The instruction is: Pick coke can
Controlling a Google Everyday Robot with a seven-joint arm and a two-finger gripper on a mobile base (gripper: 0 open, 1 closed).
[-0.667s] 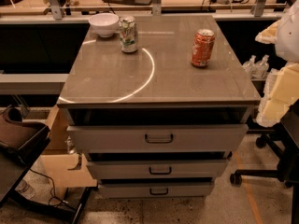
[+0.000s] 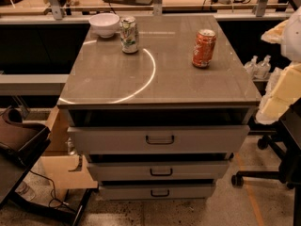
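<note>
The coke can [image 2: 204,48], red-orange with white lettering and a silver top, stands upright on the right side of the grey cabinet top [image 2: 155,84]. A white and green can [image 2: 129,34] stands upright at the back left. My gripper [image 2: 281,94] shows as cream-coloured arm parts at the right edge of the view, beyond the cabinet's right side. It is well to the right of the coke can and lower in the picture, and it touches nothing.
A white bowl [image 2: 105,24] sits at the back left, next to the white and green can. The cabinet has three drawers [image 2: 160,139] pulled slightly out. An office chair base [image 2: 263,175] stands on the floor at the right. A dark chair [image 2: 19,140] and a cardboard box [image 2: 61,166] are at the left.
</note>
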